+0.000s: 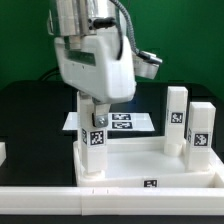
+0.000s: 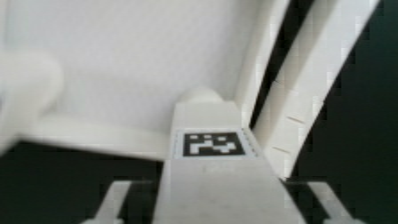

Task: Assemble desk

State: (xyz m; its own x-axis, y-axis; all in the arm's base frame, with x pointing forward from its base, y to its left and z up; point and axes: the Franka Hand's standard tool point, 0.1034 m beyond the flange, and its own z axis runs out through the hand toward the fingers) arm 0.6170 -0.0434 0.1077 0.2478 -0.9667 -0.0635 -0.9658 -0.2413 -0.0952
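Desk slab (image 1: pixel 140 160) lies flat and upturned on the black table (image 1: pixel 25 110), just behind the long white border rail (image 1: pixel 110 190) that runs across the front of the exterior view. Four legs stand upright on it: two at the 3 o'clock end, one nearer the back (image 1: pixel 177 112) and one nearer the front (image 1: pixel 199 130), and two at the 9 o'clock end, the nearer one directly under the gripper (image 1: pixel 97 106). The gripper's fingers are only partly visible in the exterior view, so the contact there is hard to make out. Marker board (image 1: pixel 125 122) at 12 o'clock behind the slab is partly covered by the arm. Wrist view is blurred; tagged leg (image 2: pixel 217 150) sits centred between the two fingers (image 2: pixel 119 203), which press against its sides, jaws closed on the leg. Slab surface (image 2: pixel 143 70) fills the far part of that view, cut off at the edges
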